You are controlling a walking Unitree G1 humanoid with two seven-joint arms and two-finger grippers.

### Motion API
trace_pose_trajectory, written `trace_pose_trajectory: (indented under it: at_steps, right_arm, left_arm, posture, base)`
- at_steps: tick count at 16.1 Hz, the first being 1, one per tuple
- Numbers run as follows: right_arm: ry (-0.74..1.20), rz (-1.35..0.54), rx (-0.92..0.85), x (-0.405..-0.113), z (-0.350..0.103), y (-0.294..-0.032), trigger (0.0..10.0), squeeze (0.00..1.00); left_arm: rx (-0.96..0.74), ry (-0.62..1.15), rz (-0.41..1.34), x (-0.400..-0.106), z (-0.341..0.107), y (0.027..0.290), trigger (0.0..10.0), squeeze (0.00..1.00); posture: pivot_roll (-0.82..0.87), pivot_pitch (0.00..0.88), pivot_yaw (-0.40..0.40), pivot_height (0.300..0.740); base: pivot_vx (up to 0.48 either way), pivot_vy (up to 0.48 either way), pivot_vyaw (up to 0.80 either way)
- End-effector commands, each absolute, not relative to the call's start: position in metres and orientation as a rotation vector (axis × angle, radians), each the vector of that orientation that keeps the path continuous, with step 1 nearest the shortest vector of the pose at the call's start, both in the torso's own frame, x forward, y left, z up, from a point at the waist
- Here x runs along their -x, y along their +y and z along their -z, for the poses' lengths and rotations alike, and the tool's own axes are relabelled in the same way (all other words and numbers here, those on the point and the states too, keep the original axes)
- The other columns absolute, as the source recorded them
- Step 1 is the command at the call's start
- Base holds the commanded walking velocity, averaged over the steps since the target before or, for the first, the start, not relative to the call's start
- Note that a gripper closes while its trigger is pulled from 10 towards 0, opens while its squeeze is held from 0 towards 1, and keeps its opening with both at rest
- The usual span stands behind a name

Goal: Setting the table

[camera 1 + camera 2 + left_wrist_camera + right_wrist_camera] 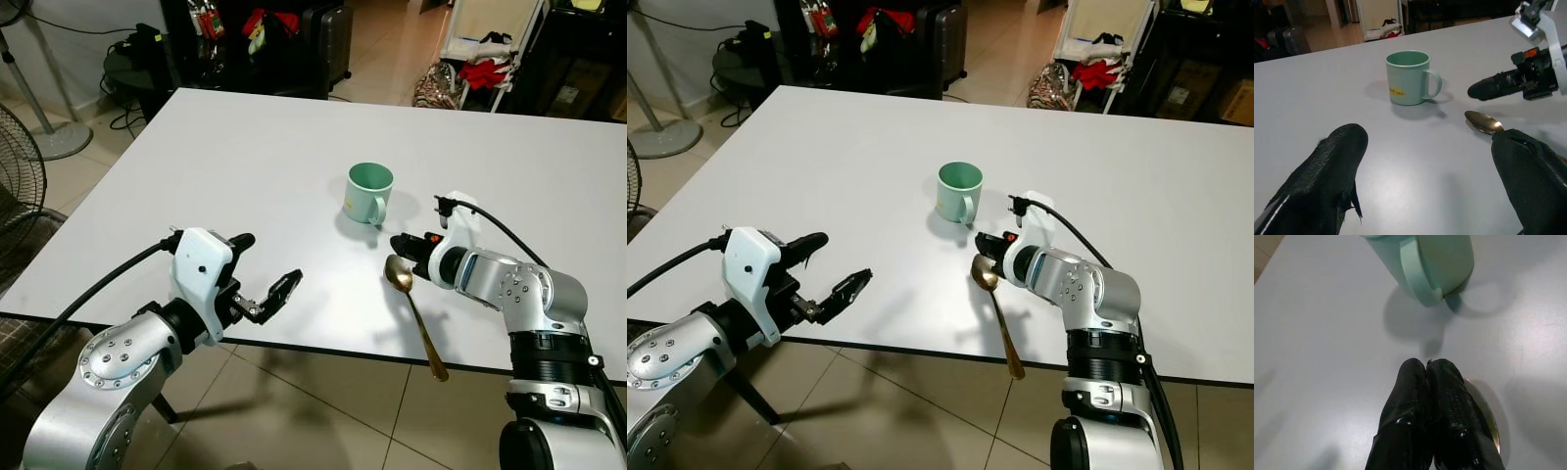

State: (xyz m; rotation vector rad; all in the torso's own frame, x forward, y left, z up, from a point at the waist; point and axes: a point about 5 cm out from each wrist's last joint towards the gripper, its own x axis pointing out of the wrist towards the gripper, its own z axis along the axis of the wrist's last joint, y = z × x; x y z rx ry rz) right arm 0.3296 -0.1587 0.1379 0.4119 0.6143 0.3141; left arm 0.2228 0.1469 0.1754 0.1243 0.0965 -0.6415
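The green mug (368, 191) stands upright on the white table (245, 166), handle toward the robot. Just nearer than the mug lies a gold spoon (414, 311), its handle passing over the table's edge. The right gripper (399, 243) hovers by the spoon's bowl, fingers pressed together (seemingly gripping nothing). The left gripper (269, 269), left of the mug, is spread wide, empty.
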Motion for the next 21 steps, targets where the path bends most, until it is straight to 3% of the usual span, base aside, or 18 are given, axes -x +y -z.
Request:
trace_pose_trajectory:
  at_steps: [1, 2, 3, 5, 7, 11, 17, 18, 19, 20, 21]
  right_arm:
    - [0.577, -0.327, -0.386, -0.329, -0.150, -0.161, 10.0, 0.00]
    - [0.572, -0.323, -0.362, -0.324, -0.153, -0.164, 10.0, 0.00]
    - [0.588, -0.299, -0.157, -0.311, -0.155, -0.167, 10.0, 1.00]
    - [0.639, -0.281, 0.023, -0.299, -0.153, -0.165, 10.0, 1.00]
    - [0.798, -0.261, 0.089, -0.283, -0.149, -0.162, 10.0, 1.00]
    - [0.878, -0.266, 0.153, -0.259, -0.144, -0.154, 10.0, 1.00]
    - [0.897, -0.244, 0.186, -0.250, -0.139, -0.148, 10.0, 1.00]
    - [0.910, -0.230, 0.193, -0.249, -0.135, -0.148, 10.0, 0.95]
    - [0.931, -0.233, 0.165, -0.249, -0.131, -0.146, 10.0, 0.22]
    - [0.945, -0.233, 0.150, -0.250, -0.129, -0.145, 10.0, 0.00]
    - [0.956, -0.232, 0.156, -0.250, -0.127, -0.144, 10.0, 0.00]
  left_arm:
    - [-0.127, 0.085, 0.649, -0.222, -0.180, 0.148, 10.0, 0.00]
    - [-0.127, 0.084, 0.647, -0.222, -0.181, 0.148, 10.0, 0.00]
    - [-0.124, 0.083, 0.641, -0.222, -0.181, 0.146, 10.0, 0.00]
    - [-0.124, 0.088, 0.642, -0.222, -0.180, 0.144, 10.0, 0.00]
    - [-0.127, 0.091, 0.635, -0.222, -0.178, 0.142, 10.0, 0.00]
    - [-0.142, 0.122, 0.651, -0.216, -0.174, 0.142, 10.0, 0.00]
    - [-0.150, 0.127, 0.659, -0.213, -0.177, 0.146, 10.0, 0.00]
    - [-0.153, 0.128, 0.664, -0.212, -0.177, 0.145, 10.0, 0.00]
    - [-0.158, 0.128, 0.667, -0.213, -0.177, 0.145, 10.0, 0.00]
    - [-0.162, 0.126, 0.669, -0.214, -0.178, 0.145, 10.0, 0.00]
    - [-0.166, 0.123, 0.669, -0.215, -0.179, 0.146, 10.0, 0.00]
  posture:
    - [-0.05, 0.017, -0.022, 0.740]
    - [-0.06, 0.019, -0.021, 0.740]
    - [-0.06, 0.025, -0.020, 0.740]
    - [-0.07, 0.037, -0.025, 0.740]
    - [-0.07, 0.042, -0.031, 0.740]
    - [-0.07, 0.066, -0.019, 0.740]
    - [-0.05, 0.073, -0.008, 0.740]
    - [-0.05, 0.072, -0.006, 0.740]
    - [-0.05, 0.070, -0.005, 0.740]
    - [-0.05, 0.069, -0.005, 0.740]
    - [-0.04, 0.068, -0.007, 0.740]
  base:
    - [0.000, 0.000, 0.00]
    - [0.000, 0.000, 0.00]
    - [0.000, 0.000, 0.00]
    - [0.000, 0.000, 0.00]
    - [0.000, 0.000, 0.00]
    - [0.000, 0.000, 0.00]
    - [0.000, 0.000, 0.00]
    - [0.000, 0.000, 0.00]
    - [0.000, 0.000, 0.00]
    - [0.000, 0.000, 0.00]
    - [0.000, 0.000, 0.00]
